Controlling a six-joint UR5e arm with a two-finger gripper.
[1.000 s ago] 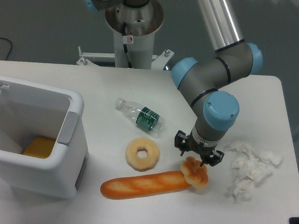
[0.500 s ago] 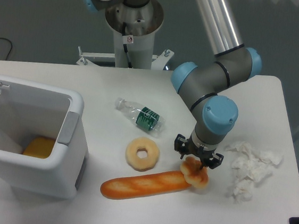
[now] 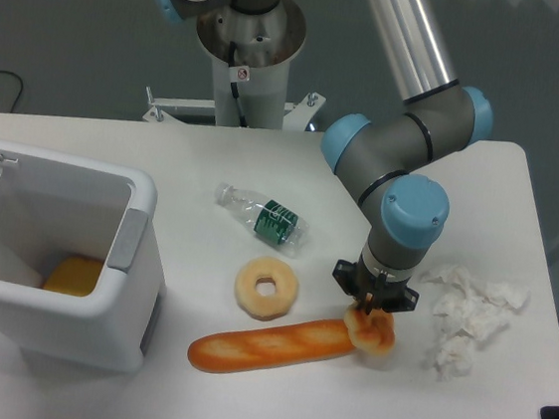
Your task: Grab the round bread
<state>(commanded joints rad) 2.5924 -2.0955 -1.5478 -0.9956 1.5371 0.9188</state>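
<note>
The round bread point(image 3: 373, 332), a small glossy golden bun, lies on the white table at the right end of the long baguette point(image 3: 270, 345) and touches it. My gripper point(image 3: 369, 307) points straight down onto the bun's top. Its fingers have drawn together and pinch the bun's upper edge. The bun still rests on the table. The fingertips are partly hidden by the bun and the wrist.
A pale ring bread point(image 3: 266, 287) lies left of the gripper. A plastic bottle point(image 3: 264, 217) lies behind it. Crumpled white paper point(image 3: 468, 314) sits close on the right. A white open bin point(image 3: 136, 244) at the left holds a yellow object point(image 3: 75, 275).
The gripper's fingers, spread wide above the bun a second ago, have come down and closed on it. The bun has shifted slightly right.
</note>
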